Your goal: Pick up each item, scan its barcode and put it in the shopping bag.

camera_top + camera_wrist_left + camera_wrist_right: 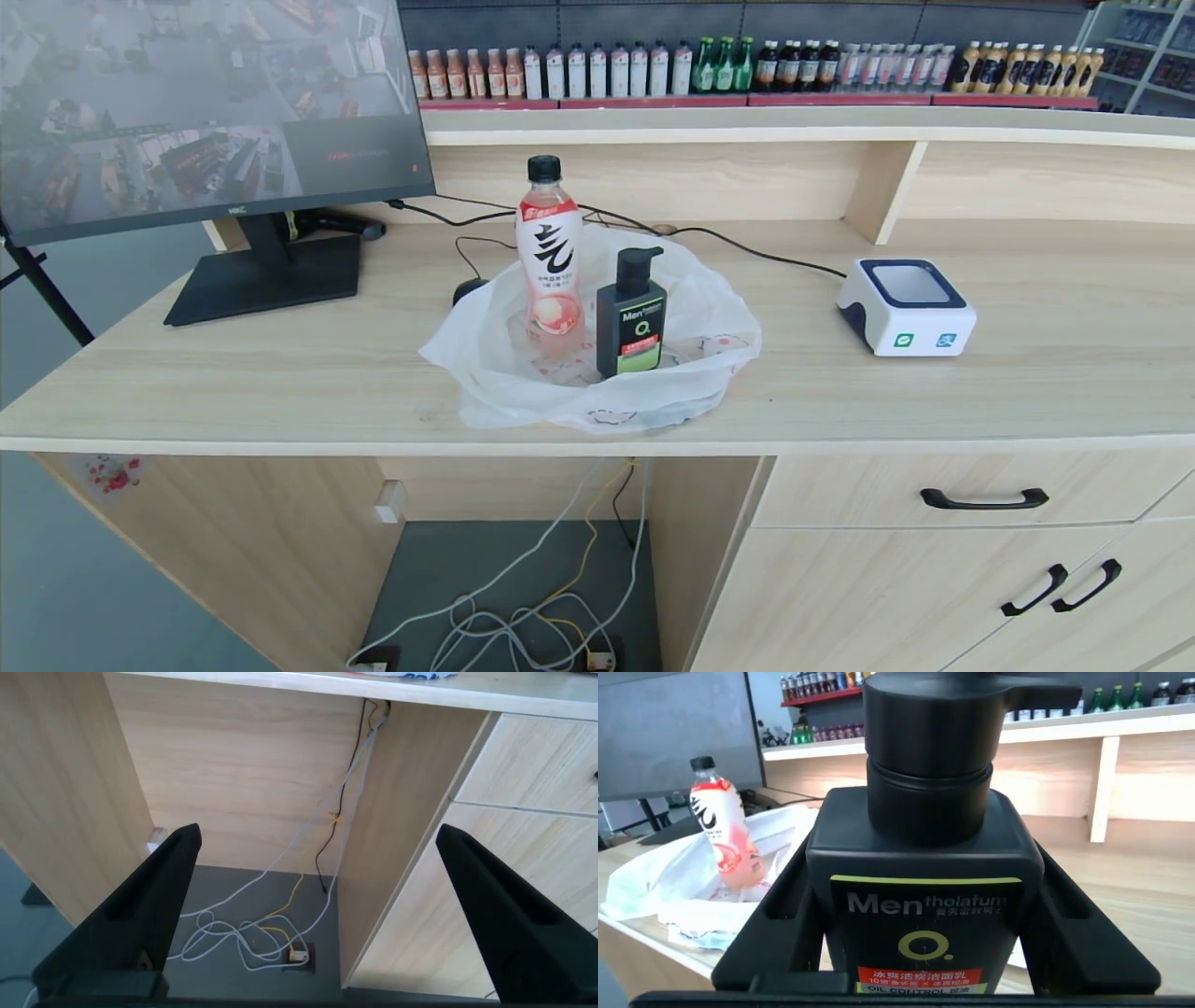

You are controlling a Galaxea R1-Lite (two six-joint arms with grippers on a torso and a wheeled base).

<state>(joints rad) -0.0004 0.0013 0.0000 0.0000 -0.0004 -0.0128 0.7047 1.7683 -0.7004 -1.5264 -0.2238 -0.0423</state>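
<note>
Both fingers of right claw (924, 845) pinch pump bottle (920, 919) flanks, long axis upright; shopping bag (654, 891) near. Left claw (318, 831) spread, empty, below worktop (1027, 392), farther off.

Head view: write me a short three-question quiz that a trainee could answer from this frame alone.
1. True or false: the pink drink bottle stands upright inside the shopping bag.
2. What sits on the counter to the robot's right of the bag? A) monitor B) scanner C) mouse
3. Name the shorter of the two items standing in the bag.
Key: 1 true; 2 B; 3 the dark pump bottle.
</note>
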